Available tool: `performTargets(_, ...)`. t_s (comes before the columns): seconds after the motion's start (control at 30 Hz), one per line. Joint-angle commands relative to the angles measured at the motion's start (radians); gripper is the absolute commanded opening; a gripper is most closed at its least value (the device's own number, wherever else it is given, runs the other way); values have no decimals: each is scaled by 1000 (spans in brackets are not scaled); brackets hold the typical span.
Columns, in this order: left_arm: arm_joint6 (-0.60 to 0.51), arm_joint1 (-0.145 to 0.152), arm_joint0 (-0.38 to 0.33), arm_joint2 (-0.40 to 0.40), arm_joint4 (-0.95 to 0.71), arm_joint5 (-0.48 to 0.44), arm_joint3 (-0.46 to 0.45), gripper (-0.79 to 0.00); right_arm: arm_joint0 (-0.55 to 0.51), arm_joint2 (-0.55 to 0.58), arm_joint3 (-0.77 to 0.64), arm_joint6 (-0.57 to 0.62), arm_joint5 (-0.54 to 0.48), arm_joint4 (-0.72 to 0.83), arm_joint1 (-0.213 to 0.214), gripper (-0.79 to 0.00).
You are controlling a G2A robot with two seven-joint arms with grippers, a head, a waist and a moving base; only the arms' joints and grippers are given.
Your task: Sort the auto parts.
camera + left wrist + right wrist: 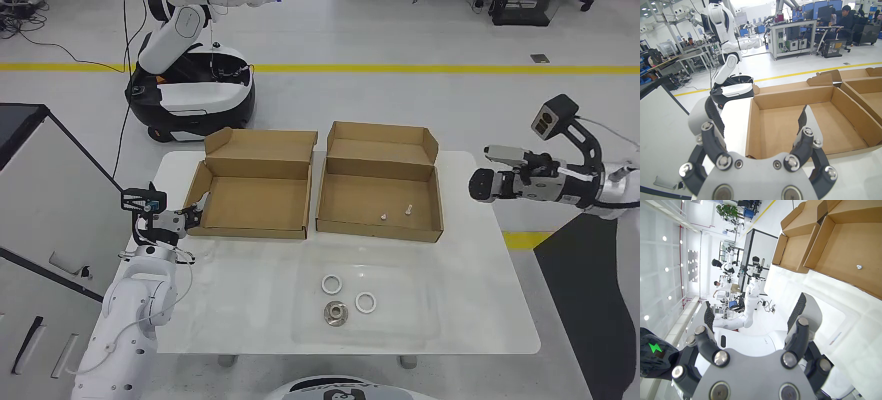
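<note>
Two rings (331,284), one bearing (334,313) lie robotward of the jaws; left gripper (757,103) seems marginally nearer than right gripper (755,301). Both gape, empty.

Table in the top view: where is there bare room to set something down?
Bare table lies in front of the left box, beside the clear tray, and in a strip right of the right box. The left box's floor is bare too. Crowded: the tray, holding two white rings and a metal part.
</note>
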Motion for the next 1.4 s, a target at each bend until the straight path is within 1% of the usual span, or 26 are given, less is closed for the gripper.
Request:
performTargets(0.0,0,0,0,0,0,0,0,0,0,0,0,0,0,0,0,0)
performTargets(0.3,0,0,0,0,0,0,0,0,0,0,0,0,0,0,0,0)
performTargets(0.33,3,0,-2,2,1,-6,-5,0,0,0,0,0,0,0,0,0)
performTargets(0.4,2,1,-7,6,3,-50,-22,0,0,0,0,0,0,0,0,0)
performTargets(0.5,-58,5,-13,9,32,-107,-50,0,0,0,0,0,0,0,0,0)
performTargets(0.67,-175,8,-34,26,21,-199,-105,0,0,0,0,0,0,0,0,0)
performTargets(0.93,-289,13,-68,48,-15,-313,-182,0,0,0,0,0,0,0,0,0)
performTargets(1.13,-392,20,-100,65,-36,-430,-250,0,0,0,0,0,0,0,0,0)
performTargets(1.37,-519,26,-154,99,-102,-527,-323,0,0,0,0,0,0,0,0,0)
